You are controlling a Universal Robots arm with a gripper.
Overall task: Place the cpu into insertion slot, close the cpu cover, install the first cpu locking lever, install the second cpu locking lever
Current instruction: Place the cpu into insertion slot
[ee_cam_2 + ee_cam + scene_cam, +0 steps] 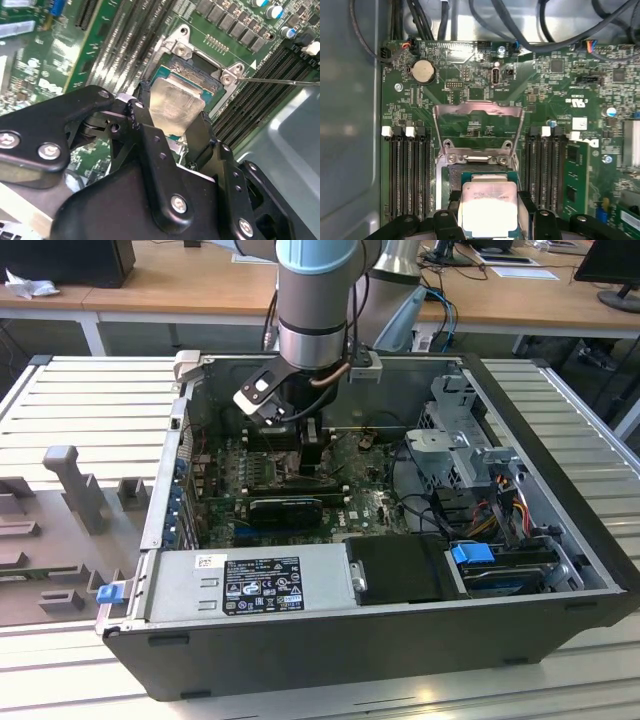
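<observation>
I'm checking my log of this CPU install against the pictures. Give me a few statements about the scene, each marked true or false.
1. The hand is shut on the cpu. True.
2. The cpu cover lies closed flat over the insertion slot. False: it stands raised open behind the slot, and the board shows through its cut-out.
3. The cpu is held right at the insertion slot. True.
4. The arm works outside the computer case. False: it reaches down into the open case.
</observation>
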